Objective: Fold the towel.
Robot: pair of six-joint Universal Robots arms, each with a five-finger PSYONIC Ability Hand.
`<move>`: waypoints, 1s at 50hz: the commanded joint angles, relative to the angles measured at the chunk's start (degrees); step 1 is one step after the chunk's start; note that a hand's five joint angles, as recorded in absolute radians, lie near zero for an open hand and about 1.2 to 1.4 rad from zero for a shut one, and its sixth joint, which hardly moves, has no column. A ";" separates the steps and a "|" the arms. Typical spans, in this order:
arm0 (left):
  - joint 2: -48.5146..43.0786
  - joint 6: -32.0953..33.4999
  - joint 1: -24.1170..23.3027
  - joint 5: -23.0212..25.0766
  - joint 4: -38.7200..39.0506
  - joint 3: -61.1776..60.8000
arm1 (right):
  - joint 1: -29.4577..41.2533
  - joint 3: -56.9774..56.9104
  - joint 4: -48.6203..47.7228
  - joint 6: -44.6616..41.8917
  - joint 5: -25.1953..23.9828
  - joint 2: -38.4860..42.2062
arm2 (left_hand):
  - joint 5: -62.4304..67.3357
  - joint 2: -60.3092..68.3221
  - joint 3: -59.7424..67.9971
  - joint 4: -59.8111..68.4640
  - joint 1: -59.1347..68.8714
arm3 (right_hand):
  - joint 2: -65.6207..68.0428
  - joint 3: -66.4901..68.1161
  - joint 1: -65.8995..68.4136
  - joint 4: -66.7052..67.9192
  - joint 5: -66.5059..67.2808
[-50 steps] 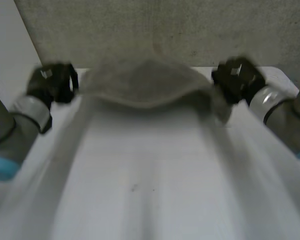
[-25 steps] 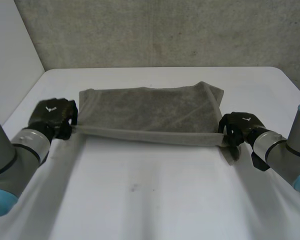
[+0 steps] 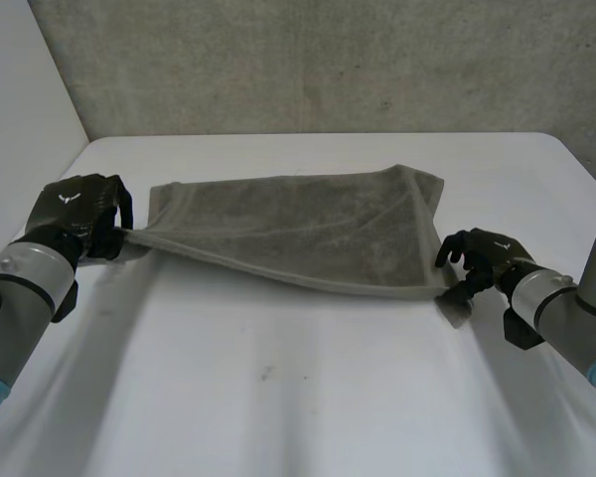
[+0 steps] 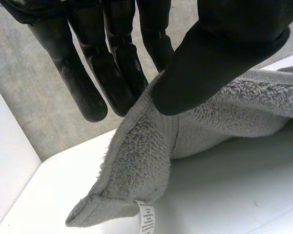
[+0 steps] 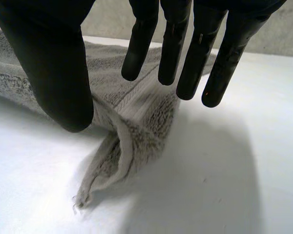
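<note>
A grey terry towel (image 3: pixel 298 224) lies stretched across the far half of the white table (image 3: pixel 298 397). The left hand (image 3: pixel 79 211) pinches the towel's near left corner between thumb and fingers. The right hand (image 3: pixel 480 255) hovers with straight, spread fingers over the near right corner, which rests on the table.

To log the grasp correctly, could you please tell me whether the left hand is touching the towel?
Touching. In the left wrist view, the left hand pinches the towel near its corner, the edge pressed between thumb and fingers.
</note>
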 commanded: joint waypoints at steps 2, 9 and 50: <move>-0.08 0.06 0.47 0.06 0.06 0.27 | -0.88 -0.33 2.45 -0.04 -0.03 0.21 | 11.29 10.14 10.26 10.28 12.25 | 5.24 5.39 0.56 5.35 5.25; -0.08 -0.02 1.27 0.06 0.06 0.27 | -0.97 -0.59 2.45 -0.40 -0.12 2.75 | 11.29 10.14 10.26 10.28 12.25 | 4.07 4.22 -0.61 4.19 4.08; 16.71 0.77 -0.76 0.41 -25.60 18.46 | -2.73 -27.54 33.34 -32.88 -5.23 -28.45 | 11.29 10.14 10.26 10.28 12.25 | 43.53 43.69 38.86 43.65 43.55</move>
